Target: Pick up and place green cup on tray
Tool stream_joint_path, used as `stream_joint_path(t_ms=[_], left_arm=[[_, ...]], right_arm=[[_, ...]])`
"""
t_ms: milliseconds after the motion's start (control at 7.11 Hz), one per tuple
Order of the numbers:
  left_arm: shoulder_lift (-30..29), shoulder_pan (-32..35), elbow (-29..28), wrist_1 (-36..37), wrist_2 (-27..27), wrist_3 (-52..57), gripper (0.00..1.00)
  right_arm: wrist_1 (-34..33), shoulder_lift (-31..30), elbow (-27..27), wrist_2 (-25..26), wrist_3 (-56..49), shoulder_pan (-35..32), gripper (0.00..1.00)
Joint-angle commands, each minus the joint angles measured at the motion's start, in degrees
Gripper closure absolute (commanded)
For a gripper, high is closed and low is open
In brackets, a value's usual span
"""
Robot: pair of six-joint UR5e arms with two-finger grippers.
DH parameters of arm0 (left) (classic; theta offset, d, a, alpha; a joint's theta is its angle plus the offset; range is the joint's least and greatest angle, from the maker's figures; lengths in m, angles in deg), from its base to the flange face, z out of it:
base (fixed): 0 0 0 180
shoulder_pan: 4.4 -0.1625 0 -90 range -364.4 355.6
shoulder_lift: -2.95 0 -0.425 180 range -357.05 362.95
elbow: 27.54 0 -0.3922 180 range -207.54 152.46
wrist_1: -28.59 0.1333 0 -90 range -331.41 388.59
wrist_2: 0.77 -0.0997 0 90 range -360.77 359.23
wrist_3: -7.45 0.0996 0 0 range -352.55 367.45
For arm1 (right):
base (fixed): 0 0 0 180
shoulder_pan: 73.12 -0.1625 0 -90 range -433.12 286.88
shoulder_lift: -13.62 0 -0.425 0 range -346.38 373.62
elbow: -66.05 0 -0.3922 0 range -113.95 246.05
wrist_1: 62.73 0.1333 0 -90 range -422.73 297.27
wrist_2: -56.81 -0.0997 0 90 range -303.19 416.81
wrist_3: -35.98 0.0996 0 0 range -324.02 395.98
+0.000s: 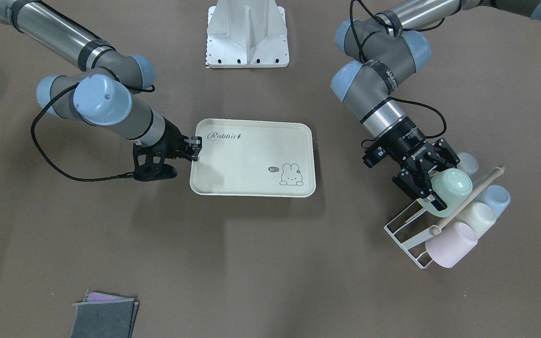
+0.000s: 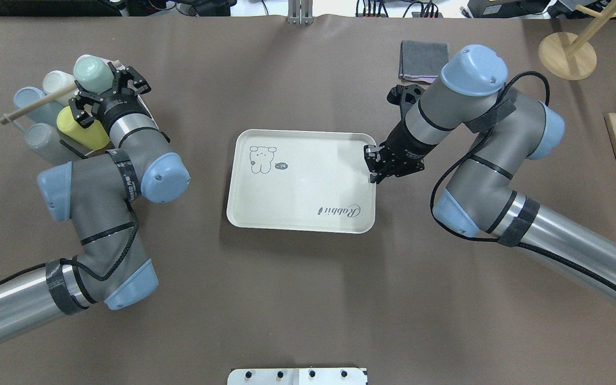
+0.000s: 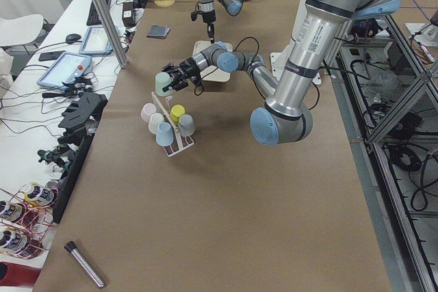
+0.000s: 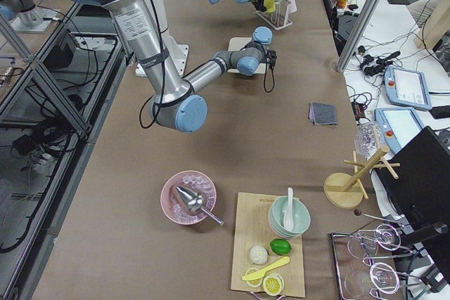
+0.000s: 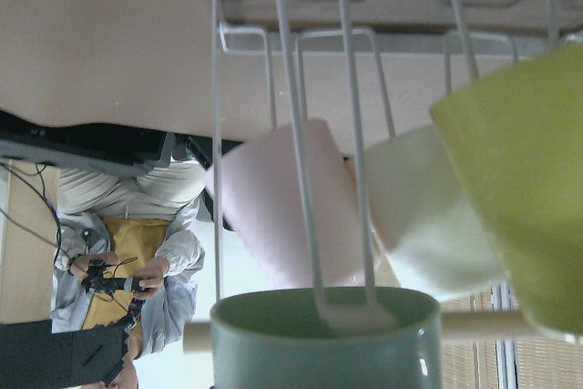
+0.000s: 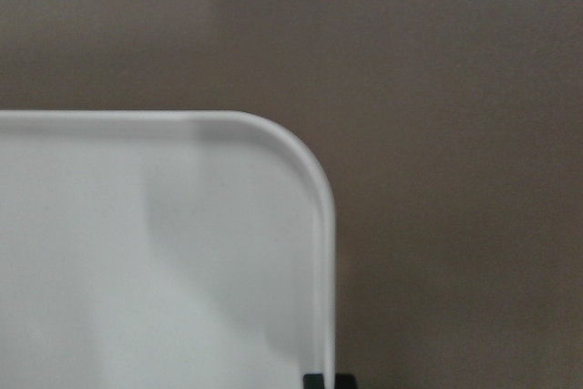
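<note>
Grey cloth (image 1: 104,318) lies nearest on the surface (image 1: 270,263). Beyond stands a wire rack (image 1: 413,240) of cups, where the left fingers (image 1: 434,201) grip the green cup (image 1: 456,184), well apart from the tray (image 1: 251,159). Right fingers (image 1: 196,141), closed, hang at the tray's edge

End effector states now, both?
Left end effector: around green cup, clamped.
Right end effector: closed on tray rim.

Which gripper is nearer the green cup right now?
Left. The left gripper is right at the green cup on the rack; the right gripper is far off, at the rim of the tray.
</note>
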Motion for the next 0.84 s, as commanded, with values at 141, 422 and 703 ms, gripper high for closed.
stream_joint_path(t_ms=[141, 422, 703], left_arm=[[0.11, 1.94, 5.88, -16.29, 2.0, 2.51, 1.0], [0.29, 1.85, 4.31, -38.69, 16.63, -0.11, 1.0], [0.29, 0.19, -0.07, -48.95, 26.4, -23.97, 1.0]], right_arm=[[1.03, 2.45, -2.93, 1.44, 0.4, 3.75, 1.0], [1.03, 3.35, -4.34, 2.33, 0.58, 4.46, 1.0], [1.03, 3.17, -4.35, 2.33, 0.58, 4.64, 1.0]])
